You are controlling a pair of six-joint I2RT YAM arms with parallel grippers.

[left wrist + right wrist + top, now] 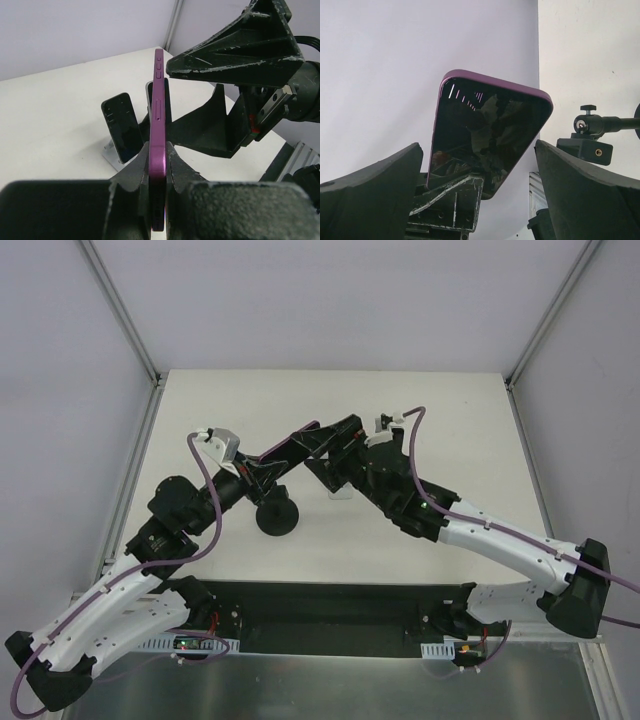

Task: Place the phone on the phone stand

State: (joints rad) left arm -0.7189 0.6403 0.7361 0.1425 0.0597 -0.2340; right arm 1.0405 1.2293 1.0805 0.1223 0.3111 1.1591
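Observation:
The purple phone (159, 100) stands on edge in my left gripper (159, 150), which is shut on its lower end and holds it above the table. In the right wrist view the phone's dark screen (490, 130) faces the camera, tilted, between the wide-open fingers of my right gripper (479, 147), which touch nothing. From above, the phone (298, 435) reaches from the left gripper (268, 472) towards the right gripper (330, 452). The phone stand (121, 127), silver with black pads, sits on the table beyond and below the phone, and shows under the right gripper from above (340, 494).
A black mount with a round base (277, 518) stands just in front of the left gripper; its ball head and rod show in the right wrist view (590, 125). The white table (450, 430) is walled by white panels and metal posts. A black strip runs along the near edge.

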